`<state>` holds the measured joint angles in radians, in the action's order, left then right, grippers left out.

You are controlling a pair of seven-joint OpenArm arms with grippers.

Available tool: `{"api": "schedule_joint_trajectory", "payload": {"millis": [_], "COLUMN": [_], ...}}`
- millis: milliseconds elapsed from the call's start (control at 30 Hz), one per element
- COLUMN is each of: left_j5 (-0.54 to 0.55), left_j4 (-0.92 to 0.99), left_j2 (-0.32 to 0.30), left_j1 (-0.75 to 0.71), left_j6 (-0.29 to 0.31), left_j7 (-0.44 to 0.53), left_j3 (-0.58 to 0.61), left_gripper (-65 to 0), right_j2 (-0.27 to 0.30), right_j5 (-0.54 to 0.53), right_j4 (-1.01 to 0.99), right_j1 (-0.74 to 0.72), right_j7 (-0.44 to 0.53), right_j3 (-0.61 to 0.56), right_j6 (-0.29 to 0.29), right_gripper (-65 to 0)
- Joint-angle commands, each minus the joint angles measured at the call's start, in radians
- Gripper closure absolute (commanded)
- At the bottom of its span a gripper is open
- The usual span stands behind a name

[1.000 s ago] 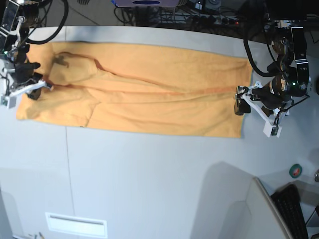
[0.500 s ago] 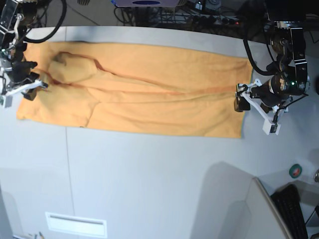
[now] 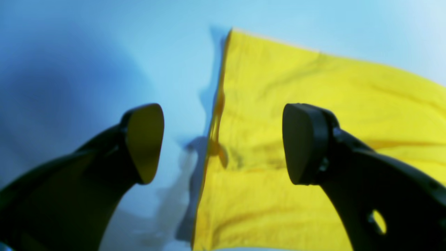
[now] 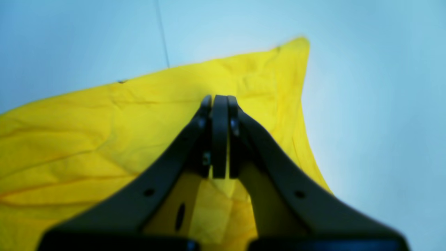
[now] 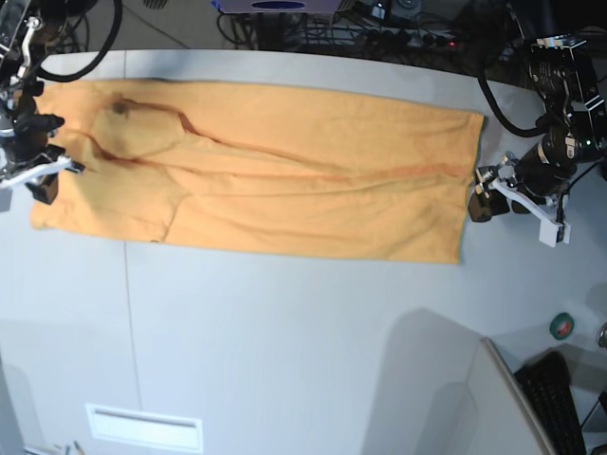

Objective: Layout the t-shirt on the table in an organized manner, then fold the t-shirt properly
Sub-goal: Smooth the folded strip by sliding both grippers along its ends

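Note:
The orange-yellow t-shirt (image 5: 285,180) lies as a long flat band across the far half of the table (image 5: 285,341). My left gripper (image 5: 480,201) hovers just off its right end, open. In the left wrist view the t-shirt (image 3: 313,104) has its edge running between the spread fingers (image 3: 144,143), with nothing held by the left gripper (image 3: 223,143). My right gripper (image 5: 43,180) is at the shirt's left end. In the right wrist view the right gripper (image 4: 219,104) is shut above the t-shirt (image 4: 87,122), and I see no cloth between its tips.
A thin dark seam (image 5: 128,284) crosses the table. A green tape roll (image 5: 562,325), a keyboard (image 5: 560,403) and a slanted white panel (image 5: 493,398) sit at the near right. Cables (image 5: 379,24) run behind the far edge. A white slotted plate (image 5: 144,427) lies at the near left.
My left gripper has drawn back to the right, off the shirt's right end. My right gripper has risen a little at the shirt's left end. The shirt's outline stays put.

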<state>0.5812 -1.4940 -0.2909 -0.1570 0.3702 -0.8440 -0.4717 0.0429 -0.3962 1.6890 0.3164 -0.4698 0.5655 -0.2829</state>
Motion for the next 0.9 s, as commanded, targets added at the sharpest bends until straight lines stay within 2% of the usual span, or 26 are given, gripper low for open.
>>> {"api": "schedule_joint_trajectory", "payload": {"millis": [0, 133, 200, 367, 867], "left_j5": [0.032, 0.030, 0.032, 0.029, 0.029], "left_j4": [0.016, 0.145, 0.195, 0.326, 0.513], "left_j2": [-0.011, -0.003, -0.003, -0.001, -0.003], "left_j1": [0.018, 0.043, 0.052, 0.076, 0.161], "left_j6": [0.049, 0.168, 0.198, 0.201, 0.203], "left_j7": [0.015, 0.021, 0.044, 0.117, 0.113], "left_j3": [-0.003, -0.003, -0.003, 0.008, 0.009], "left_gripper": [-50.2, -50.7, -50.8, -51.0, -49.7], "right_j2": [0.010, 0.010, 0.010, 0.008, 0.008], "right_j5": [-0.008, -0.008, -0.010, -0.010, -0.010], "right_j4": [0.032, 0.043, 0.043, 0.038, 0.036], "right_j1": [0.000, -0.003, -0.003, -0.003, -0.003], "right_j7": [0.019, 0.019, 0.018, 0.018, 0.016], "right_j3": [0.004, 0.000, -0.002, -0.002, -0.003], "right_j6": [-0.002, -0.002, -0.002, -0.002, -0.002], "right_gripper": [0.0, 0.0, 0.0, 0.0, 0.0]}}
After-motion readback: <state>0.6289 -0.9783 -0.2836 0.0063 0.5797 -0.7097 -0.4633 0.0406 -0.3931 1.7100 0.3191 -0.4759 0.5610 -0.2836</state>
